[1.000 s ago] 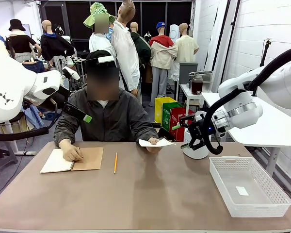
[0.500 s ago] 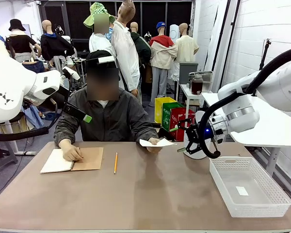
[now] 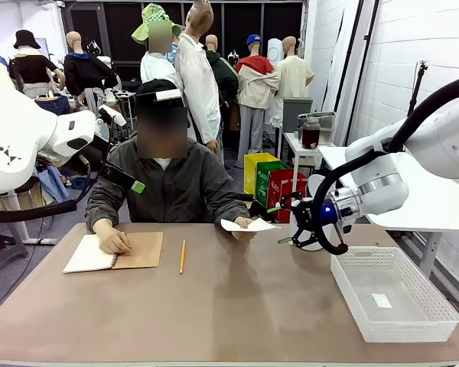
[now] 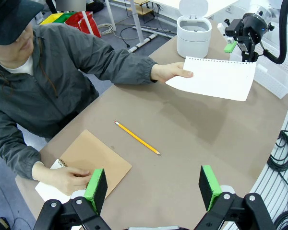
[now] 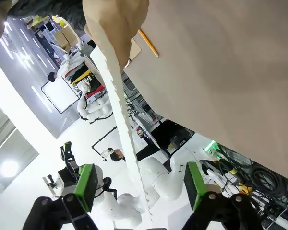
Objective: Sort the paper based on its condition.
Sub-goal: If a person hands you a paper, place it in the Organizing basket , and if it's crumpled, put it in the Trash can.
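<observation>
Front: the person's hand [image 3: 241, 222] offers a thin white sheet of paper [image 3: 251, 225]; the right gripper [image 3: 279, 223] gapes at its free edge. Left wrist: the left gripper [image 4: 152, 184] is spread and empty, well short. Right wrist: the sheet stands edge-on between parted fingers; pinch squarely before pulling.

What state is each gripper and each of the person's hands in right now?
Left gripper: open, empty.
Right gripper: open, facing the edge of the thin white paper sheet.
One hand: holds that sheet.
Other hand: on brown-covered spiral notebook.
</observation>
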`<action>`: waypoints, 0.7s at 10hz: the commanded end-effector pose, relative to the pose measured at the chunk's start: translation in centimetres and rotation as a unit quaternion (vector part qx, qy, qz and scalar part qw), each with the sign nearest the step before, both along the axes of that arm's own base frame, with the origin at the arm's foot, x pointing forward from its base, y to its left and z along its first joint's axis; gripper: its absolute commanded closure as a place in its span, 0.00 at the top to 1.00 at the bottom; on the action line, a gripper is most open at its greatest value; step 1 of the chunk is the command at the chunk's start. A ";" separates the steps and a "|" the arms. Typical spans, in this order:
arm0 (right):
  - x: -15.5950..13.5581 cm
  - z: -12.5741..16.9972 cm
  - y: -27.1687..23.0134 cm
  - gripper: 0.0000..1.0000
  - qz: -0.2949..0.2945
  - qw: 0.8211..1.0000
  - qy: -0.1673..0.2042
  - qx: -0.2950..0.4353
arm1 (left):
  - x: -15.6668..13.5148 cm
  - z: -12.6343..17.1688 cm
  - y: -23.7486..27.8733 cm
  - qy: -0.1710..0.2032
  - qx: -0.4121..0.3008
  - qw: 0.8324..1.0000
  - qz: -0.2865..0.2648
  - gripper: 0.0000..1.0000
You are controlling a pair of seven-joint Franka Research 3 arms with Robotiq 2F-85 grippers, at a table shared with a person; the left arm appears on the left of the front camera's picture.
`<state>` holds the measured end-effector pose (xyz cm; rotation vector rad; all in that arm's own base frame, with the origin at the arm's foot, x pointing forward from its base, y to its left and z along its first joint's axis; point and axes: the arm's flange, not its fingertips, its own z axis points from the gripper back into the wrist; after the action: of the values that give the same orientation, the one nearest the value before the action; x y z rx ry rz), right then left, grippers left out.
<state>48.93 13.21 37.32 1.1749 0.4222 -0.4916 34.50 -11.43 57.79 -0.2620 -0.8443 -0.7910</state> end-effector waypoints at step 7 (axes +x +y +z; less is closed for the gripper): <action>0.0 0.0 0.1 0.00 -0.001 1.000 0.012 0.017 | 0.0 0.1 0.1 0.005 -0.001 1.000 -0.001 1.00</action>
<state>48.83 13.18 37.35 1.1813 0.4345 -0.4861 34.50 -11.43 57.79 -0.2620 -0.8443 -0.7910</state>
